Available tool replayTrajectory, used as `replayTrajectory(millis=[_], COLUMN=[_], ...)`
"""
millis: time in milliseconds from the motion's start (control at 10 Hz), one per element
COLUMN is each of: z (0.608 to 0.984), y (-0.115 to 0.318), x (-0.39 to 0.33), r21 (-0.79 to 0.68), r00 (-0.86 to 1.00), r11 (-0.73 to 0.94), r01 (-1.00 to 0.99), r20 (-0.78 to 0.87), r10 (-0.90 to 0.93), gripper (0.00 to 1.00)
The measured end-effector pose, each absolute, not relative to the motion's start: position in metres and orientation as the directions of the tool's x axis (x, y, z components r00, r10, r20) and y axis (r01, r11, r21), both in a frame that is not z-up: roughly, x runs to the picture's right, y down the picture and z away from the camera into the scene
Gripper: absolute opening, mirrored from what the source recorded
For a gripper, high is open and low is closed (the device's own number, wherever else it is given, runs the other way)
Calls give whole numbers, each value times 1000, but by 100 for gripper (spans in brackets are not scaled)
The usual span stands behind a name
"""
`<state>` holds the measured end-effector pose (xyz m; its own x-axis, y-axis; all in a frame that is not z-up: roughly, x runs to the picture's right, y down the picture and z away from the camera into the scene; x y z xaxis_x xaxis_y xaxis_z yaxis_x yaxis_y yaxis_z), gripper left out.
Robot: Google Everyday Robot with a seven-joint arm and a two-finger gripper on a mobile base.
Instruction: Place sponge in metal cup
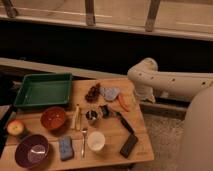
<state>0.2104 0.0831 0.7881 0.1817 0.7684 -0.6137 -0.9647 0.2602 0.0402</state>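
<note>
A blue sponge (pixel 65 148) lies flat near the front edge of the wooden table (pixel 111 152), between a purple bowl and a white cup. The small metal cup (pixel 91 116) stands upright near the table's middle, a short way behind and to the right of the sponge. My white arm comes in from the right. Its gripper (pixel 145 95) hangs at the table's right edge beside an orange carrot-like piece (pixel 123 102), well away from both sponge and cup, with nothing seen in it.
A green tray (pixel 44 90) sits at the back left. A brown bowl (pixel 53 118), a purple bowl (pixel 32 150) and an apple (pixel 15 127) are at the left. A white cup (pixel 95 140), a flat black object (pixel 129 145) and a black-handled tool (pixel 122 122) crowd the front right.
</note>
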Motion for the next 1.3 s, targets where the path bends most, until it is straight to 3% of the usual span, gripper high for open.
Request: replayTrajectory(millis=[700,1300], z=[772,773], y=[103,104], x=[15,17], r21=[-177,-185], r00=[422,430], r11=[392,398], r01=[-903,-898], r20=[-549,-554], r10=[722,713], gripper=[72,72])
